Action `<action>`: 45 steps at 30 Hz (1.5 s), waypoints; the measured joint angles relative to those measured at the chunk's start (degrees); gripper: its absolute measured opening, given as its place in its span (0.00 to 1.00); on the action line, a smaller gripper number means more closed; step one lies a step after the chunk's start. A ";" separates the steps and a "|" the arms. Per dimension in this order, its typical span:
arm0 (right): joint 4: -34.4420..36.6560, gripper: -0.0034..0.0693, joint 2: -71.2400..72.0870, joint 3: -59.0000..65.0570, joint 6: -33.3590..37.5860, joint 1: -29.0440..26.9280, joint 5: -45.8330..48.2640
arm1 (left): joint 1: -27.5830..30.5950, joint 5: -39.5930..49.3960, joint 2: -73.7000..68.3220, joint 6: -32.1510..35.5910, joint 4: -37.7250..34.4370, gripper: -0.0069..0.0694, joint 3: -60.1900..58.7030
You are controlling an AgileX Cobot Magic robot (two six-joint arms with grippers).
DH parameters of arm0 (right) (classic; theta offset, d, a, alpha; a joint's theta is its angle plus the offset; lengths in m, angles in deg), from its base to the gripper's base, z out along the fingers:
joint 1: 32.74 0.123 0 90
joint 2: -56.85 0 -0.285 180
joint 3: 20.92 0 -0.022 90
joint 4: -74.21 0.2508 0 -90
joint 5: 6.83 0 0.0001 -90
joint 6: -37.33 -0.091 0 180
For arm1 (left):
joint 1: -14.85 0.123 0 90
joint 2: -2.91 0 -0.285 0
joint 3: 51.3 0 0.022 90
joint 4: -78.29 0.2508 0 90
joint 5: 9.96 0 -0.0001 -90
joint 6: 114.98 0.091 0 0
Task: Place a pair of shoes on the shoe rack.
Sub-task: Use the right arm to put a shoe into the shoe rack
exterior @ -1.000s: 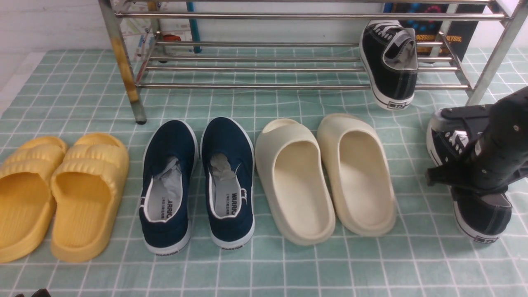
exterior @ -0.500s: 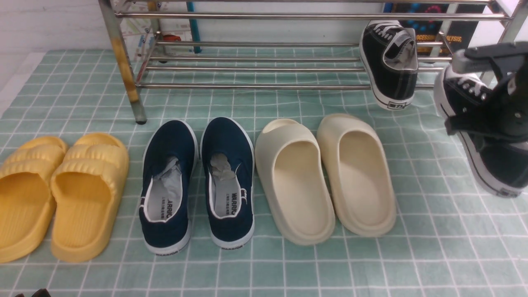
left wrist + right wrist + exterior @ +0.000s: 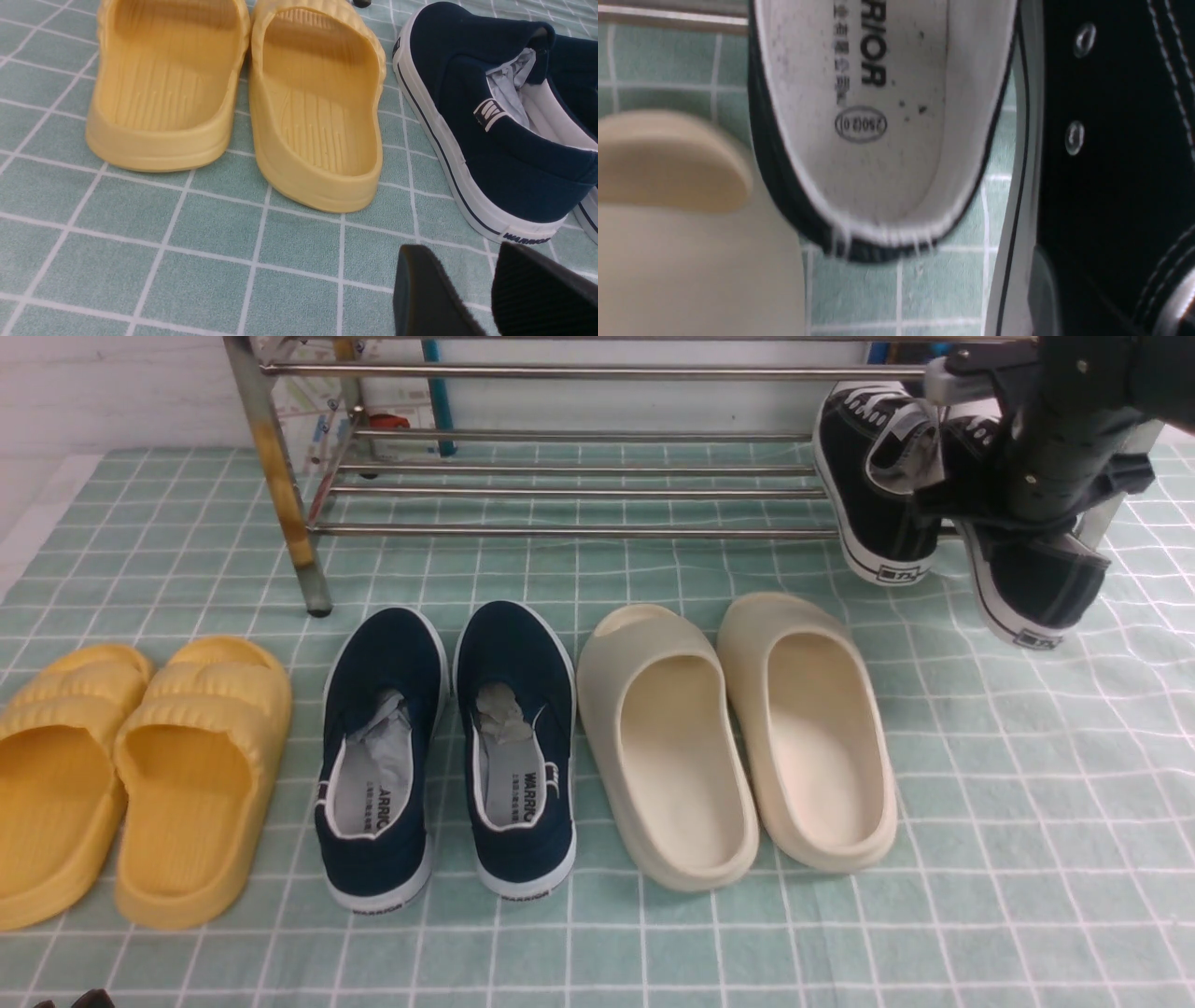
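At the far left, the left hand [image 3: 460,263] is seen only in its wrist view, low over the green checked cloth [image 3: 980,803]; its two dark fingers [image 3: 430,298] are spread apart and nothing is held between them. Just beyond it a pair of yellow slides [image 3: 121,775] is laid side by side, heels toward the camera. Behind them the shoe rack [image 3: 579,532] is stood across the back of the cloth, and its left front leg [image 3: 280,476] is stained yellowish. A pair of navy slip-on shoes [image 3: 448,747] with white trim and crumpled grey paper inside is set next in the row, followed by a pair of cream slides [image 3: 738,737]. Toward the right end of the rack's lower tier, the first black sneaker [image 3: 882,495] is laid on the bars with its toe to the back and its heel hung out over the front bar. Just beside it on the right, the second black sneaker [image 3: 1027,579] is held clear of the cloth, tilted with its heel down, and its upper is gripped by the right hand [image 3: 1004,504]. The toe of this sneaker is hidden behind the arm, so it cannot be told whether the bars or the neighbouring sneaker are touched. In the right wrist view, black canvas with metal eyelets is seen close alongside the printed insole of the first sneaker.
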 joint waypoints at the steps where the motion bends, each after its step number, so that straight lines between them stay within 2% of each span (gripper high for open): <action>1: -0.26 0.15 -1.48 -2.40 0.00 -0.18 0.57 | 0.00 0.00 0.00 0.00 0.00 0.40 0.00; 8: -0.76 0.15 -9.10 -13.47 2.71 -2.07 1.00 | 0.00 0.00 0.00 0.00 0.00 0.40 0.00; 15: -0.37 0.15 -11.22 -14.96 3.80 -2.69 -1.90 | 0.00 0.00 0.00 0.00 0.00 0.40 0.00; 20: -0.94 0.27 -11.54 -15.07 4.12 -2.69 -4.83 | 0.00 0.00 0.00 0.00 0.00 0.40 0.00; 21: -1.20 0.36 -11.60 -15.12 4.27 -2.69 -5.15 | 0.00 0.00 0.00 0.00 0.00 0.40 0.00; 22: -1.25 0.36 -11.60 -15.13 4.27 -2.69 -5.15 | 0.00 0.00 0.00 0.00 0.00 0.40 0.00; 23: -1.31 0.45 -11.60 -15.23 4.28 -2.64 -4.92 | 0.00 0.00 0.00 0.00 0.00 0.40 0.00; 26: -1.36 0.61 -11.07 -15.31 5.06 -2.22 -2.97 | 0.00 0.00 0.00 0.00 0.00 0.40 0.00; 28: -1.30 0.67 -9.92 -15.31 6.12 -1.70 -1.77 | 0.00 0.00 0.00 0.00 0.00 0.40 0.00; 31: -1.01 0.69 -6.99 -15.36 7.22 -0.32 0.85 | 0.00 0.00 0.00 0.00 0.00 0.40 0.00; 37: 0.70 0.62 -2.83 -15.55 7.51 2.30 9.40 | 0.00 0.00 0.00 0.00 0.00 0.40 0.00; 38: 1.69 0.57 -2.50 -15.55 7.85 2.52 11.95 | 0.00 0.00 0.00 0.00 0.00 0.40 0.00; 39: 1.83 0.56 -2.45 -15.55 7.85 2.52 12.20 | 0.00 0.00 0.00 0.00 0.00 0.40 0.00; 44: 5.86 0.31 4.06 -11.06 11.02 3.53 14.21 | 0.00 0.00 0.00 0.00 0.00 0.40 0.00; 45: 6.00 0.30 4.53 -10.36 11.20 3.59 14.21 | 0.00 0.00 0.00 0.00 0.00 0.40 0.00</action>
